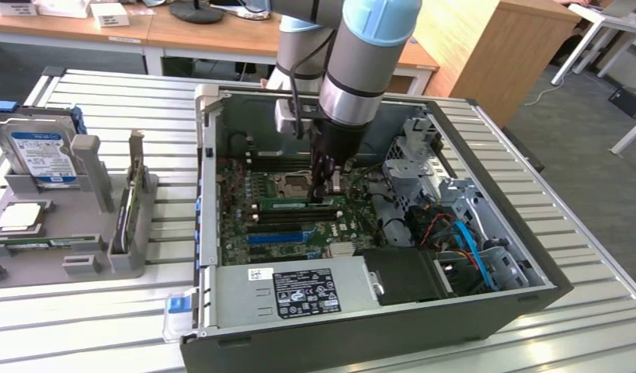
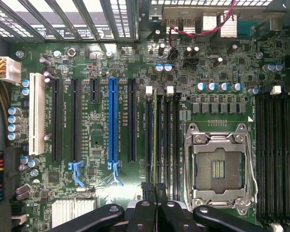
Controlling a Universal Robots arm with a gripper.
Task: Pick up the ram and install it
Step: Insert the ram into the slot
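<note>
Seen edge-on in the wrist view, the ram (image 2: pixel 157 140) is a thin green stick standing in the bank of long black memory slots (image 2: pixel 175 140) with white end clips, beside the CPU socket (image 2: pixel 217 166). My gripper (image 2: pixel 155 189) straddles the ram's near end, its dark fingers (image 2: pixel 147 193) close on either side of it. In the exterior view the ram (image 1: pixel 292 204) lies along the slots in the middle of the motherboard. The gripper (image 1: pixel 323 196) reaches straight down onto it from the arm above.
The open PC case has a metal rim (image 1: pixel 206 179), a power supply (image 1: pixel 297 287) at the front, and drive cages and cables (image 1: pixel 457 233) on the exterior view's right. A blue slot (image 2: pixel 113 125) lies beside the memory bank. A grey fixture holds a hard drive (image 1: pixel 43 155) outside the case.
</note>
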